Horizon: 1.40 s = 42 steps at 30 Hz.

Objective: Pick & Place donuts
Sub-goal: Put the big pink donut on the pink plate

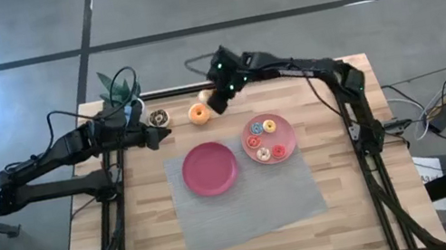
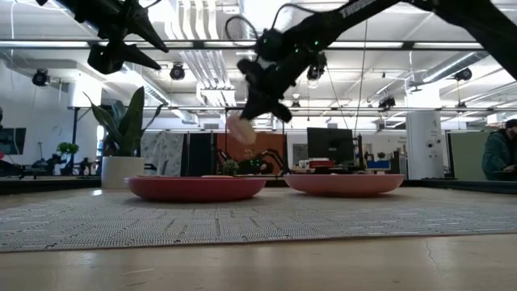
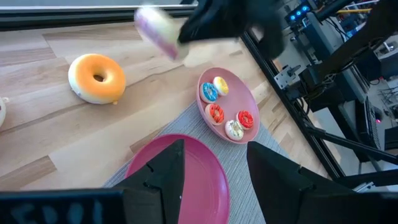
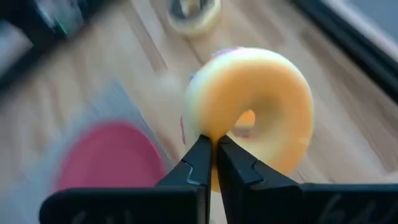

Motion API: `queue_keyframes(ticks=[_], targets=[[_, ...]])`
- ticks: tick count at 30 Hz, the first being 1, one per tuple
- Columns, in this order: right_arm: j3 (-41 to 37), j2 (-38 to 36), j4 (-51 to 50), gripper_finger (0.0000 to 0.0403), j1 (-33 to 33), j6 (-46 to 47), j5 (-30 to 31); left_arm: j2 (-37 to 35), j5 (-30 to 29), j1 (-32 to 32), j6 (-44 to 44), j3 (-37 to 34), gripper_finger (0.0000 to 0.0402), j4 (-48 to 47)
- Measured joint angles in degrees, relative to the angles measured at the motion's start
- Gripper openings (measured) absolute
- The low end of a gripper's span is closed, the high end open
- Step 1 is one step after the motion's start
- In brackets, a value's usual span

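Observation:
My right gripper [image 1: 215, 101] [image 4: 214, 146] is over the table's far middle, shut on a tan donut with pink icing [image 4: 249, 93] [image 2: 241, 128] [image 3: 155, 31]. An orange donut [image 1: 199, 113] [image 3: 96, 78] lies flat on the wood just under it. A dark brown donut [image 1: 158, 117] lies to its left. Several tiny donuts [image 3: 224, 112] sit on the pink plate [image 1: 287, 146]. The magenta plate [image 1: 209, 168] rests on the grey mat. My left gripper [image 1: 159, 136] [image 3: 214, 180] hangs open over bare wood beyond the magenta plate's far left edge. My right gripper pinches the pink-iced donut by its ring [image 4: 208, 134], on the side nearest the wrist, with the two fingertips close together. The donut itself hides how far the tips reach. The fingers come slanting down from the far right. The donut hangs below them, clear of the table [image 2: 241, 128].
A potted green plant [image 1: 120, 88] [image 2: 121, 121] stands at the far left corner. A grey mat [image 1: 245, 199] covers the table's middle and near part. Bare wood lies on the left and right sides. A person [image 2: 501, 153] sits in the room beyond.

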Motion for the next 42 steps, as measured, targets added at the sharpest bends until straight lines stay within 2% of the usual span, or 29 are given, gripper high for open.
queue_keyframes(ticks=[14, 18, 22, 28, 32, 37, 39, 42], targets=[[-2.3, -7.5, 20.7, 0.0009, 1.4, 26.7, -1.1, 0.1, 0.0, 0.0, 0.0, 0.0, 0.0147, 0.0], [-4.6, -8.8, 27.6, 0.0009, 3.9, 31.4, 2.1, 0.1, 0.0, 0.0, -0.1, 0.0, 0.0147, 0.0], [-10.1, -10.8, 36.9, 0.0009, 6.2, 34.6, 6.2, 0.4, 0.0, 0.0, -0.1, 0.0, 0.0147, -0.1], [-23.1, -14.5, 56.1, 0.0009, 8.1, 42.3, 7.0, 1.1, 0.0, 0.0, -0.1, 0.0, 0.0147, 0.0], [-30.0, -17.1, 59.7, 0.0009, 9.0, 44.7, 9.5, 1.2, 0.0, 0.0, -0.1, 0.0, 0.0147, -0.1], [-35.0, -20.9, 60.2, 0.0009, 10.1, 44.6, 10.8, 1.2, 0.0, 0.0, -0.1, 0.0, 0.0147, 0.0], [-36.6, -22.2, 60.2, 0.0009, 10.5, 44.6, 10.3, 1.2, 0.0, 0.0, -0.1, 0.0, 0.0147, 0.0], [-38.7, -23.8, 60.7, 0.0009, 10.9, 45.5, 6.3, 1.3, 0.0, 0.0, -0.1, 0.0, 0.0147, -0.1]])
